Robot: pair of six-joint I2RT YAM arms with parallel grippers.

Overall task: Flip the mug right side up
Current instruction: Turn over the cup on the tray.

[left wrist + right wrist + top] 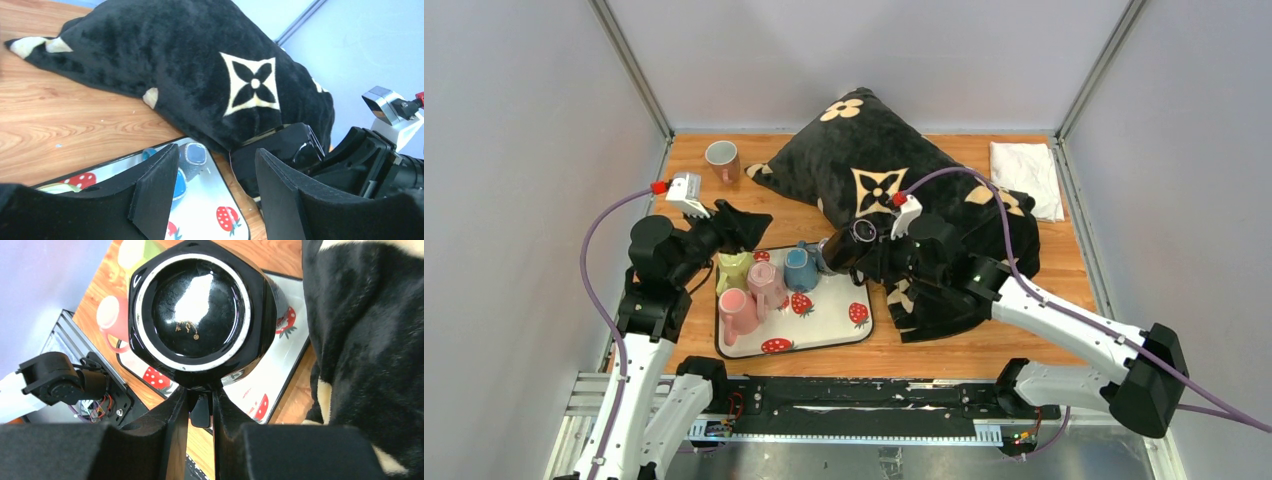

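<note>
Above the right edge of the tray (824, 325), the black mug (852, 243) is held clear of the bench (1034, 285) by the right gripper (879, 250). In the right wrist view its glossy base (197, 310) is turned straight toward the camera, so the mouth is pointed away and the mug is judged not yet upright. The right gripper (200, 405) is closed tightly on a narrow dark part below the body, probably the handle, though that cannot be told for certain. The left gripper (734, 225) is spread open and empty, hanging over the far left corner of the tray.

Several faults could arise from here. With so narrow a hold, the heavy body could swing or slip between the fingers as the wrist is rolled, and the mug could be dropped on the tray. The blue mug (801, 268) stands just beside it, and could be knocked over if the turn is made low. The pillow (894, 180) lies against the right arm and could be dragged or could block the wrist. If the mug is set down across the raised tray rim, it could tip when released.
</note>
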